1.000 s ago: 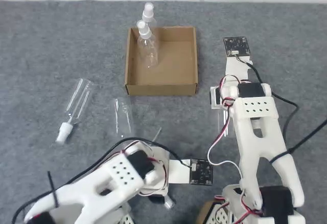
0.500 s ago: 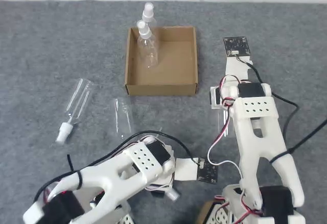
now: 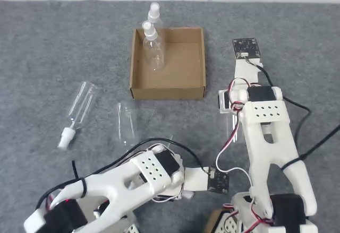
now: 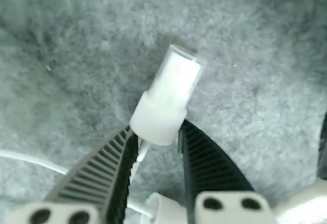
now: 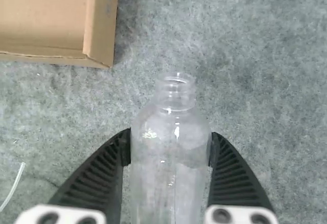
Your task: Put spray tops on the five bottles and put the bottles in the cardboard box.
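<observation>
A grey, carpet-like tabletop (image 3: 48, 47) is seen, with the cardboard box (image 3: 168, 92) set open toward its far side. The right arm (image 3: 268, 137) is stretched toward the box's near right corner, and the left arm (image 3: 135, 177) is held low at the near edge. One capped bottle (image 3: 153, 50) is stood upright in the box's far left corner. A second capped bottle (image 3: 154, 13) is seen just behind it, though whether inside the rim cannot be told. On the tabletop a lying bottle (image 3: 82, 105) with its top fitted and a bare bottle (image 3: 127, 120) are found well apart. An open-necked bottle (image 5: 171, 132) is clamped in the right claw (image 5: 169, 137). A spray top (image 4: 168, 94) is pinched by its collar in the left claw (image 4: 156, 132).
</observation>
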Controlling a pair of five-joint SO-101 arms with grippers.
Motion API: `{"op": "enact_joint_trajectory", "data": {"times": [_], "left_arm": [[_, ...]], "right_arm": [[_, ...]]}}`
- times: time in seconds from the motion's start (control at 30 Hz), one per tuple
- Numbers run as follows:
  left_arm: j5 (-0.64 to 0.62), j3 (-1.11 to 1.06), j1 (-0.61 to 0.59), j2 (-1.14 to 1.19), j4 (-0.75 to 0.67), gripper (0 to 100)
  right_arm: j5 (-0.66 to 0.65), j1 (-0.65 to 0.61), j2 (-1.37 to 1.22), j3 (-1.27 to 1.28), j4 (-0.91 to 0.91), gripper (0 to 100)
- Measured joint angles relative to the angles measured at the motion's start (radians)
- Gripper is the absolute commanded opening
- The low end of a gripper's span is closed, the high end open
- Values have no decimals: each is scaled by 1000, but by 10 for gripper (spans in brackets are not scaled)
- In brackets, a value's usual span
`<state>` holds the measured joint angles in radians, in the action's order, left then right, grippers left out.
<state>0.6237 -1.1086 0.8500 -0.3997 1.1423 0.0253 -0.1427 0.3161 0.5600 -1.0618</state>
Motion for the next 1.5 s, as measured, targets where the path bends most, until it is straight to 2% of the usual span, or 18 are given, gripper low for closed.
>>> {"op": "enact_joint_trajectory", "data": {"times": [0.43,0.63,0.7,0.9,1.13,1.33,1.5], "left_arm": [[-38,3,-233,0,0,115],[-49,78,-359,2,0,121],[-49,81,-374,2,0,146],[-49,81,-379,2,0,292],[-49,100,-368,2,9,294],[-49,176,-267,2,121,294],[-49,195,-173,2,132,294]], "right_arm": [[0,0,0,0,0,97],[0,0,0,0,0,97],[0,0,0,0,0,97],[0,0,0,0,0,97],[0,0,0,0,0,97],[0,14,0,0,0,97],[0,48,0,0,0,97]]}}
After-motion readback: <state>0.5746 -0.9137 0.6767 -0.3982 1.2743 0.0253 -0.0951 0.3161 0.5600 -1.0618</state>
